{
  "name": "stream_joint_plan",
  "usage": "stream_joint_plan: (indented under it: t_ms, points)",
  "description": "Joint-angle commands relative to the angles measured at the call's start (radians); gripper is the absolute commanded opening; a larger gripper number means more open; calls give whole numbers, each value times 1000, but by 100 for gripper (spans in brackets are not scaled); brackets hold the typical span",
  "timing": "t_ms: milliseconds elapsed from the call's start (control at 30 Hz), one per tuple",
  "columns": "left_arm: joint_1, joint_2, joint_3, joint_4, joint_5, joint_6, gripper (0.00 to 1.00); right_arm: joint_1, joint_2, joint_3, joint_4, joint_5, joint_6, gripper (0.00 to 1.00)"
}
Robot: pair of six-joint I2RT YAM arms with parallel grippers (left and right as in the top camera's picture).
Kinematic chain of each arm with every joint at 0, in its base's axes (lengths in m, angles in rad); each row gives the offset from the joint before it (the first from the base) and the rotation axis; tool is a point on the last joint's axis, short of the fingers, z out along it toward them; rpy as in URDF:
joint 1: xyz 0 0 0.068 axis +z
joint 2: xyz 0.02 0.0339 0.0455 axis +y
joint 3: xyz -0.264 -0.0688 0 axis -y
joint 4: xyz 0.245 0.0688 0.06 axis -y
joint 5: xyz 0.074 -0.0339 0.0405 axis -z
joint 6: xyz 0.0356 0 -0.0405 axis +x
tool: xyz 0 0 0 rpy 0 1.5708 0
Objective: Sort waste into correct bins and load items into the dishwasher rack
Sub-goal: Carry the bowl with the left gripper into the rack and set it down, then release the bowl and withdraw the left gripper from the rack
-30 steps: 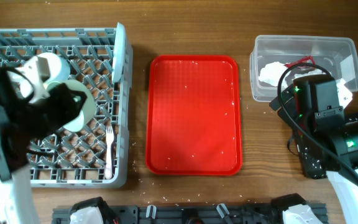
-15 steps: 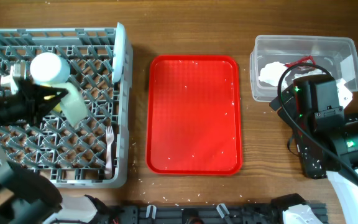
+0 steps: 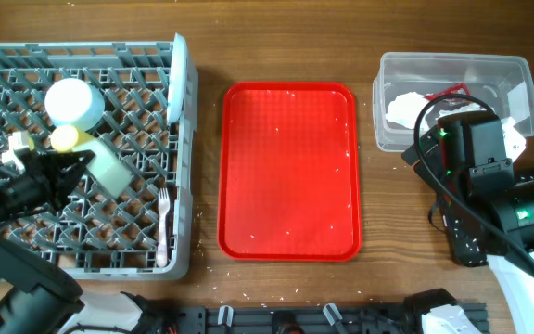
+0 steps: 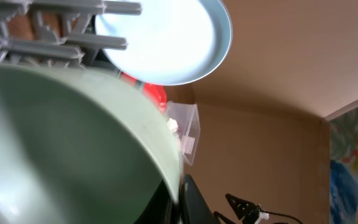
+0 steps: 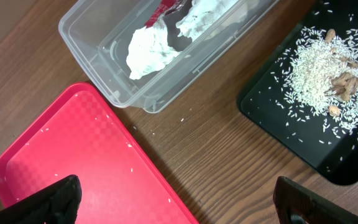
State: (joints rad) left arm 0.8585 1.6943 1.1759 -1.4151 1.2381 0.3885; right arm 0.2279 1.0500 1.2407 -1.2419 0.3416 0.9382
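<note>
Pale green bowl point(image 3: 111, 168) sits tilted in the dishwasher rack point(image 3: 82, 48) just beside the yellow cup point(image 3: 63, 139), left gripper point(image 3: 74, 163) at its rim, jaws shut, clamped on it; right gripper point(image 5: 179, 205) spread wide, empty, near the clear tub point(image 5: 98, 62). Risk: leaning bowl slides off the pegs or knocks the cup if released carelessly
</note>
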Motion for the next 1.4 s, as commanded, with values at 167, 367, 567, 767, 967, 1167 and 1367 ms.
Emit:
stream_joint_plan:
  t_ms: [167,367,567,767,967,1167,1367]
  points:
    - [3,6,-11,65,42,26,4,-3,1,5,0,24,6,100]
    - [4,6,-11,66,-81,-30,4,-3,1,5,0,24,5,100]
    - [4,6,-8,82,-218,-150,4,-3,1,5,0,24,6,100]
    - [5,-16,68,109,-495,-414,5,-3,1,5,0,24,5,100]
    - [5,-69,119,109,-878,-691,19,-3,1,5,0,24,6,100]
    - [5,-84,121,103,-965,-743,19,-3,1,5,0,24,5,100]
    - [1,-235,127,116,-1023,-797,11,-3,1,5,0,24,5,100]
